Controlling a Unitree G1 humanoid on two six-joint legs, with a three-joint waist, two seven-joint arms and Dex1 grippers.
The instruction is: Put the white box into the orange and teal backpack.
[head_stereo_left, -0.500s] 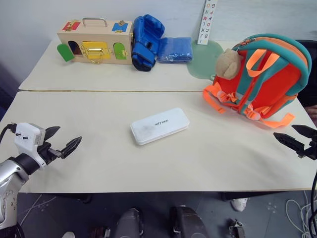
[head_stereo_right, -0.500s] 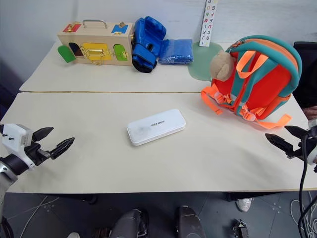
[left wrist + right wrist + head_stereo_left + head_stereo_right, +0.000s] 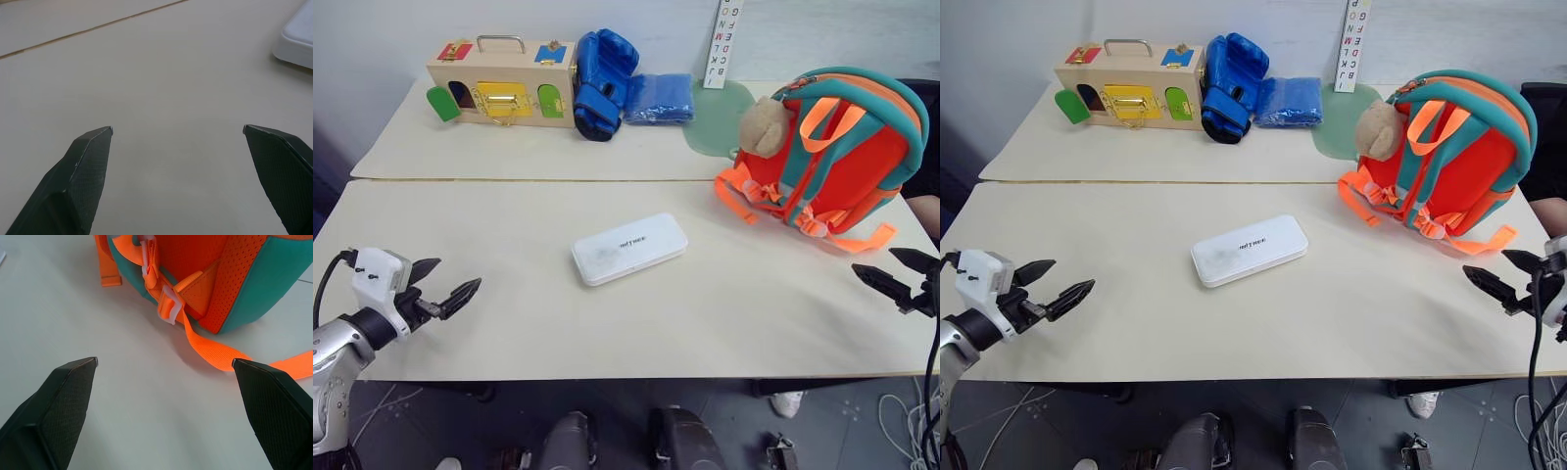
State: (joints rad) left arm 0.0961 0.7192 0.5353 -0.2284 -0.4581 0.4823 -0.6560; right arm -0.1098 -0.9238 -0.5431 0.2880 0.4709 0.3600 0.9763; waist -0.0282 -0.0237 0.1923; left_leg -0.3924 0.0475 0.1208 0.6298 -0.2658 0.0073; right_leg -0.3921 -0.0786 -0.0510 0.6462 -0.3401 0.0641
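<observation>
1. Head views: white box (image 3: pixel 628 249) lay flat mid-table (image 3: pixel 509 323), well apart from both grippers. Its dark lettering was too small to read.
2. Orange and teal backpack (image 3: pixel 842 157) stood at the table's right; its right edge was in sight in the left eye view. A tan teddy bear (image 3: pixel 764 125) hung on its left side.
3. Left gripper (image 3: pixel 443 284) hovered spread and empty near the left table edge; right gripper (image 3: pixel 1500 276) likewise at the right edge, partly cut off.
4. Left wrist view: fingers (image 3: pixel 83 171) wide apart over bare table; only a corner of the white box showed.
5. Right wrist view: fingers (image 3: pixel 63 401) wide apart, backpack's strap (image 3: pixel 210 350) and white buckle (image 3: pixel 168 308) ahead, its upper part cut off.
</observation>
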